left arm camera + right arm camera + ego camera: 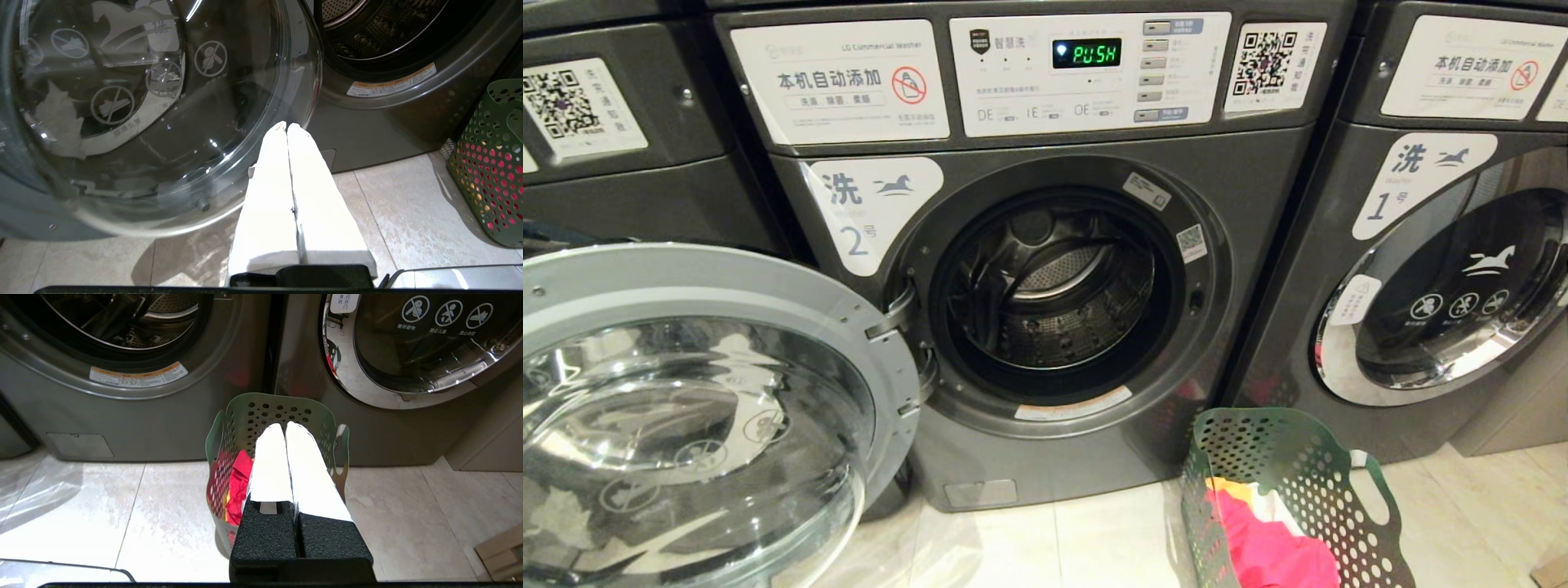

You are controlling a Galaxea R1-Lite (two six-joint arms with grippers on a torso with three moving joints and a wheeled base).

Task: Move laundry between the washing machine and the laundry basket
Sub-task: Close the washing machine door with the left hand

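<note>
The washer, labelled 2, stands with its round door swung wide open to the left. Its steel drum shows only bare perforated metal and paddles; no cloth is visible inside. The display above reads PUSH.

The basket, green and full of round holes, sits on the tiled floor just in front of the gap between this washer and the like machine labelled 1, whose door is closed. The laundry lies in the basket: a red-pink piece on top, a bit of orange-yellow and white showing at its edge. In the left wrist view the red and yellow show through the holes of the basket wall.

The left gripper hangs low before the open door's glass, its white fingers pressed together and holding nothing. The right gripper hangs over the basket, fingers likewise together and empty, with the red cloth just beside them below.
</note>
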